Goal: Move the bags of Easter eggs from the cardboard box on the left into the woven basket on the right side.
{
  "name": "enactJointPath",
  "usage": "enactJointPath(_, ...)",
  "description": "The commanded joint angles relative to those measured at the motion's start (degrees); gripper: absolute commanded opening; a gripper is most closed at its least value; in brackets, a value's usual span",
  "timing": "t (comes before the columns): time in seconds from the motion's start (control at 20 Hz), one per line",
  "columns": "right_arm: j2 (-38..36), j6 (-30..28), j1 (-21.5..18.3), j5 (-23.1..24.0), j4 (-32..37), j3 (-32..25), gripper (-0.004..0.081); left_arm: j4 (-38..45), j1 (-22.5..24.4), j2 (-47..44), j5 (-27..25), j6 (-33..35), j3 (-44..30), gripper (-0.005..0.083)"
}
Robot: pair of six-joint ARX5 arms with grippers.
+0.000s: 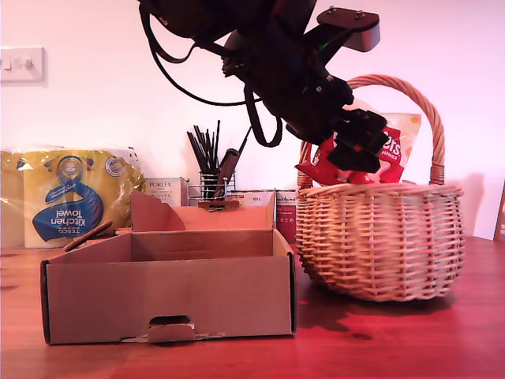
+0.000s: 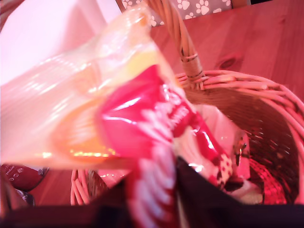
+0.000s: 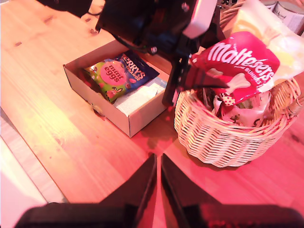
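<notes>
The first gripper is hanging over the woven basket, its fingers pinching a red and cream bag above more bags inside. The cardboard box, at nine o'clock from the basket in the exterior view, is holding a green bag and a navy bag. The second gripper is hovering high over the counter, fingers closed on nothing.

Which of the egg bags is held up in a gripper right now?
The red Maltesers Bunnies bag, gripped by my first gripper over the woven basket; the green egg bag and navy bag lie in the cardboard box.
</notes>
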Motion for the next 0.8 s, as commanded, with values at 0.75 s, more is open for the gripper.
enactJointPath(0.75, 0.5, -0.5, 0.2, -0.4, 2.3, 0.5, -0.0013, -21.9, 0.6, -5.2, -1.3, -5.3, 6.9, 0.0530)
